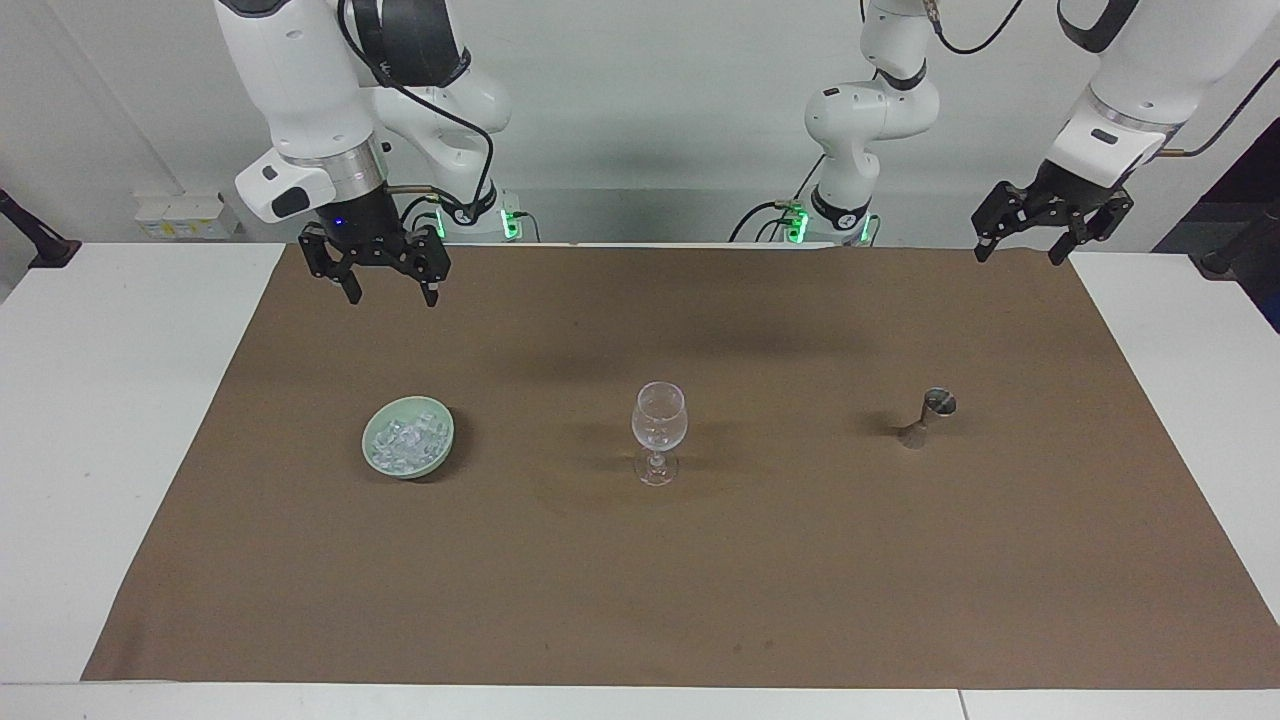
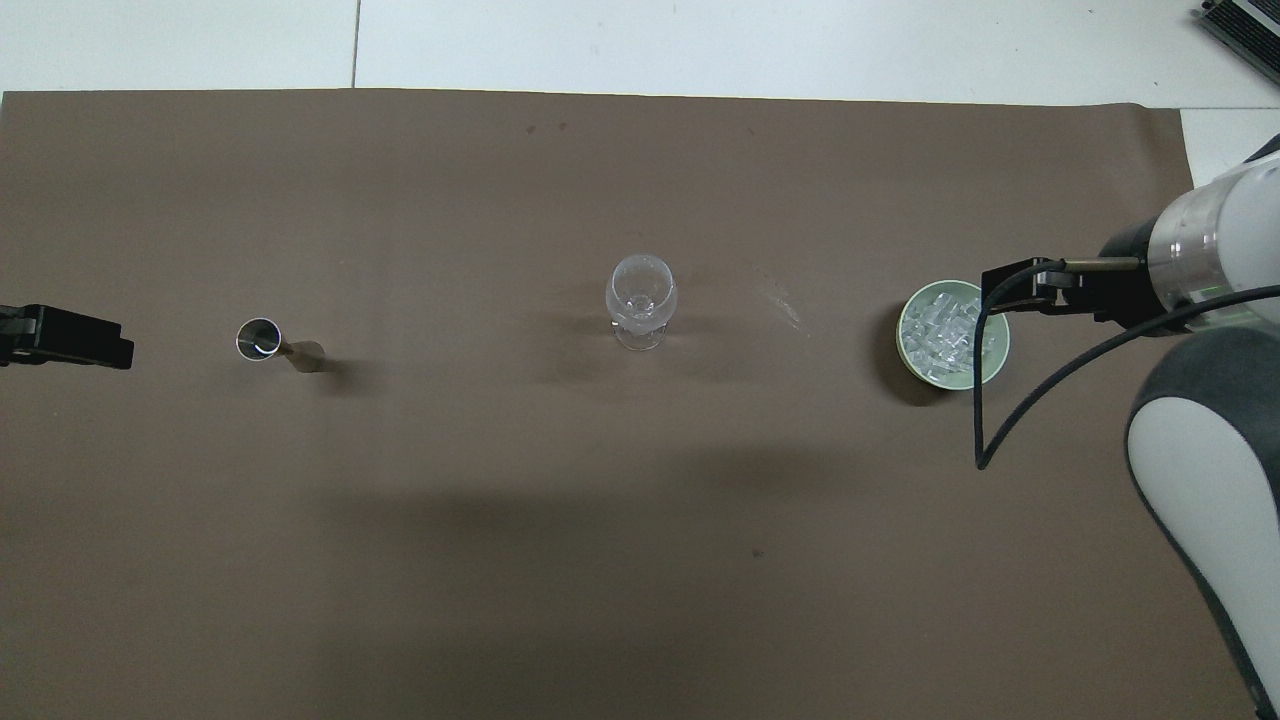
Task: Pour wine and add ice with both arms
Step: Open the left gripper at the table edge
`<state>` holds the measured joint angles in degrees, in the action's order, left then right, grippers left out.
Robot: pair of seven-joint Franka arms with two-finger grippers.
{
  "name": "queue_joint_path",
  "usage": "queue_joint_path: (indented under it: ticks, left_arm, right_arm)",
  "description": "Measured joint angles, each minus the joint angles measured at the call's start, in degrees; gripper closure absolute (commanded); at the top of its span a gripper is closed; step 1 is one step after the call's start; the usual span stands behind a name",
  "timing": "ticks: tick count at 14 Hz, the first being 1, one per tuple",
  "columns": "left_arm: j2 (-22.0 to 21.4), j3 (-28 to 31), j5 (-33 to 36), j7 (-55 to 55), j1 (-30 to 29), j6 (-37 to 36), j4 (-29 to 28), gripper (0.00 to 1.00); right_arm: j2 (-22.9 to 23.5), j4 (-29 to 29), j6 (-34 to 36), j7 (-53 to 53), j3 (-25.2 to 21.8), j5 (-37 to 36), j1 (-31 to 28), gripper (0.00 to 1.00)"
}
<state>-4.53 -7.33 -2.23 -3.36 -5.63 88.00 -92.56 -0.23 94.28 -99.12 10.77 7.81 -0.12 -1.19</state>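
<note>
- Three items set in one row across the brown mat (image 1: pixel 640 580) on the tabletop (image 1: pixel 110 420), well apart from one another — room enough, by the look of it, for either arm to come down without knocking a neighbour.
- Centred: an upright wine glass (image 1: pixel 659 428), apparently empty, sited where both arms could plausibly reach.
- Toward the right arm's end: a pale green bowl (image 1: pixel 375 452) heaped with the ice (image 1: pixel 405 442), many small clear cubes, none yet in the glass.
- Toward the left arm's end: a small metal measuring cup (image 1: pixel 929 415), standing upright on one of its two cup ends; contents impossible to judge.
- Right gripper (image 1: pixel 386 283) raised high above the mat, about over the bowl, fingers (image 1: pixel 431 282) spread and holding nothing — probably posted on the ice side for that job.
- Left gripper (image 1: pixel 1052 230) up over the mat near the measuring cup at its own end, fingers (image 1: pixel 1060 243) likewise spread and empty, likely assigned the pouring.
- Nothing gripped so far; task seemingly at its start.
</note>
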Motion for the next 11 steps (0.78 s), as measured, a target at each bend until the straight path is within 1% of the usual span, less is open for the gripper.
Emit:
queue_joint_path:
  ticks: [4, 7, 11]
  left_arm:
    - [0.0, -0.07, -0.02, 0.17, 0.01, -0.01, 0.0, 0.0]
    - [0.0, -0.08, -0.68, 3.42, 0.01, -0.03, -0.03, 0.0]
    - [0.0, -0.1, -1.46, 5.09, 0.02, -0.03, -0.03, 0.0]
  right_arm:
    - [0.0, 0.0, 0.0, 0.0, 0.0, 0.0, 0.0, 0.0]
    - [0.0, 0.0, 0.0, 0.0, 0.0, 0.0, 0.0, 0.0]
    - [0.0, 0.0, 0.0, 0.0, 0.0, 0.0, 0.0, 0.0]
